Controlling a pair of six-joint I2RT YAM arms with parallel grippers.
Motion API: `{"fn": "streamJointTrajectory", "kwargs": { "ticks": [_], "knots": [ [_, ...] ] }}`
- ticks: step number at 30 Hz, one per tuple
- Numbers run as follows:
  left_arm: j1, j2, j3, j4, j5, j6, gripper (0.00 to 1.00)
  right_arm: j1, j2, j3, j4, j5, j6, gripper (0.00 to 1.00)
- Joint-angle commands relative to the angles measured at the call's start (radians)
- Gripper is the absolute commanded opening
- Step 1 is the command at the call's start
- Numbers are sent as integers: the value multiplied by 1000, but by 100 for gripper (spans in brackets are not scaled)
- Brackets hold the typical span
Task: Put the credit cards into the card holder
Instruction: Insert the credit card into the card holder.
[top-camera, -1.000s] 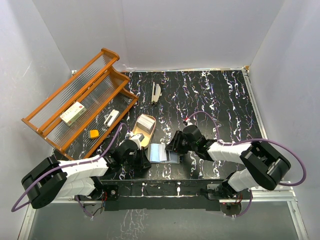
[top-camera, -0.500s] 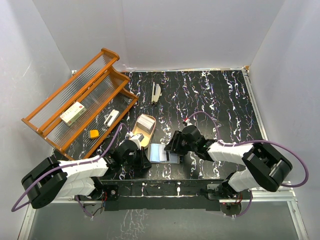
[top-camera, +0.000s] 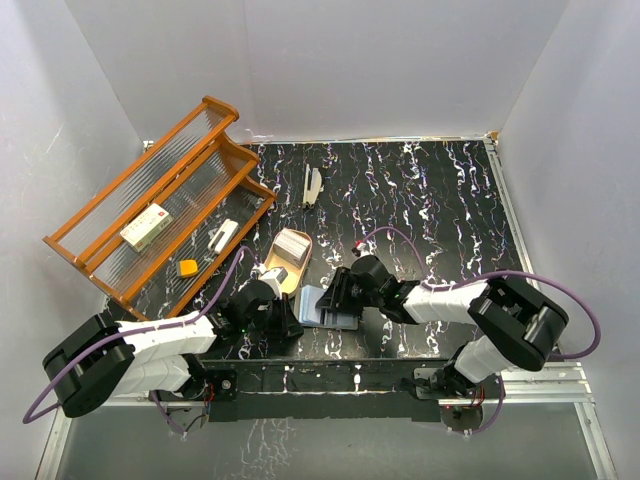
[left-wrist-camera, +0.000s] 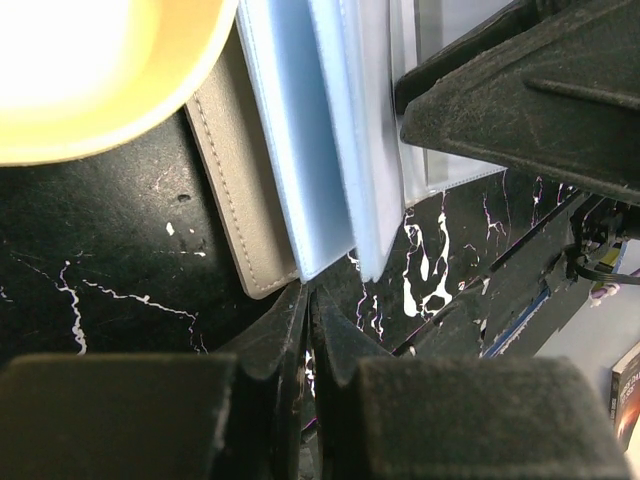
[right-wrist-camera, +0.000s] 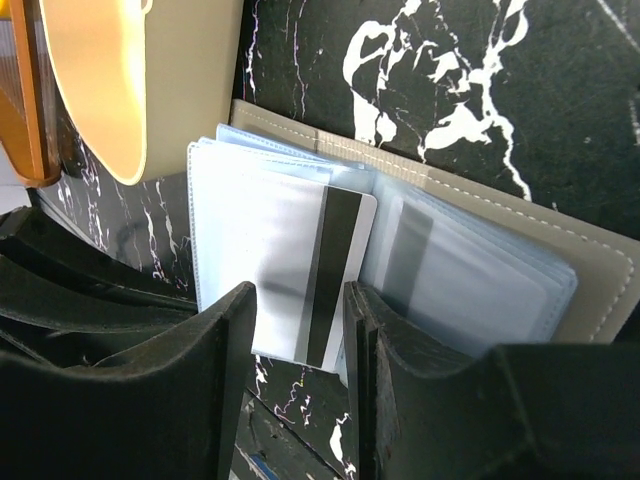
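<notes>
Grey-brown folding card holder, lying open on the black, white-veined worktop close to its near edge, with its clear bluish sleeves fanned up. One pale plastic credit card with a black stripe lies among the sleeves, its near end showing past a sleeve edge. How deep it sits cannot be told.

The right gripper has its fingers spread, straddling that end. The left gripper has its fingers pressed together at the holder's corner, nothing seen between them. A stack of pale credit cards waits in the tan oval tray just beside the holder; whether tray and holder touch cannot be told.

Risks: a right finger dragging on the way out could pull the card back out or flip a loose sleeve over it, and the holder, apparently unpinned, could slide.

Room: the tray and the left arm crowd the left side, while open worktop lies to the right and beyond.
</notes>
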Motion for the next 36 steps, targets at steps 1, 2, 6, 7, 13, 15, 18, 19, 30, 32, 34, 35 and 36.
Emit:
{"fn": "streamJointTrajectory", "kwargs": {
  "ticks": [1, 2, 6, 7, 13, 15, 18, 19, 30, 32, 34, 35, 36],
  "knots": [
    [-6, -10, -7, 14, -10, 2, 4, 19, 23, 38, 41, 0, 4, 38],
    [-6, -12, -7, 12, -12, 2, 4, 19, 27, 41, 41, -1, -1, 38],
    [-6, -21, -9, 10, -16, 1, 5, 20, 25, 49, 49, -14, -34, 36],
    [-6, -23, -9, 7, -18, 1, 5, 20, 21, 52, 41, -11, -40, 36],
    [-6, -35, -6, -7, -27, -2, 5, 21, -47, 69, -41, 53, -43, 47],
    [-7, -41, -5, -10, -33, -7, 5, 27, -68, 69, -73, 94, -23, 50],
    [-7, -53, -4, -17, -47, -13, 6, 30, -72, 68, -102, 124, -4, 50],
    [-6, -56, -4, -19, -49, -14, 6, 31, -66, 71, -107, 127, -2, 50],
    [-6, -55, -4, -32, -60, -15, 6, 38, 32, 125, -89, 107, -29, 51],
    [-6, -53, -7, -29, -60, -17, 6, 39, 35, 138, -93, 106, -39, 50],
    [-6, -54, -7, -28, -60, -18, 6, 39, 27, 145, -84, 103, -48, 49],
    [-6, -54, -6, -27, -58, -16, 6, 39, 18, 145, -81, 104, -51, 49],
    [-6, -54, -5, -25, -55, -15, 6, 39, 10, 145, -78, 105, -57, 48]
  ]
}}
